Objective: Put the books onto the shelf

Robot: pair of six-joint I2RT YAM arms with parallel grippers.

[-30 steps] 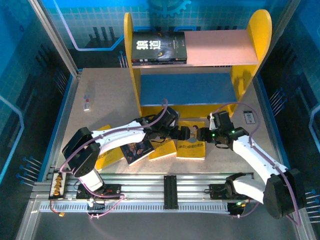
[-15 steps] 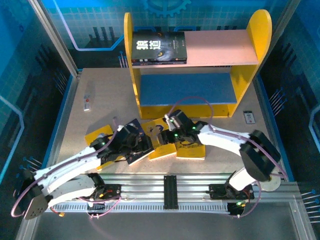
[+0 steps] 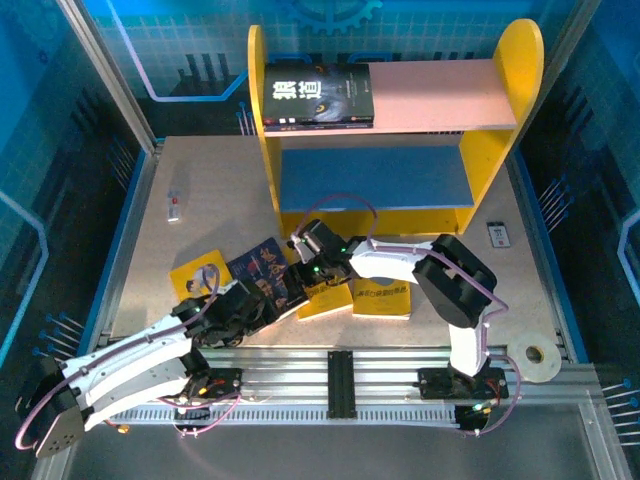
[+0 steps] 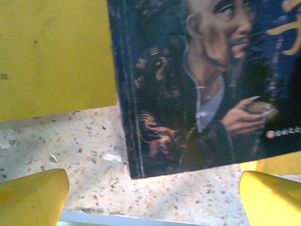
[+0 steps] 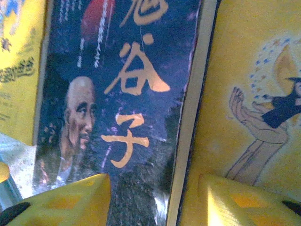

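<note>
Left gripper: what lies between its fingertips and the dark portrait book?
Bare speckled table, in the left wrist view; the left gripper hangs open short of the dark portrait book.

glossy sheen is caught on the dark paper-covered portrait book (image 4: 197,94); the speckled grey tabletop (image 4: 94,188) is seen matt and gritty.

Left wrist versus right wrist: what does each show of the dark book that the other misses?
Left wrist: a corner of the dark book on speckled table, the portrait's robe and hand, a yellow cover at its left. Right wrist: legible orange title characters, a yellow book with a cartoon figure at its right. Both: that dark book and the portrait's face.
</note>
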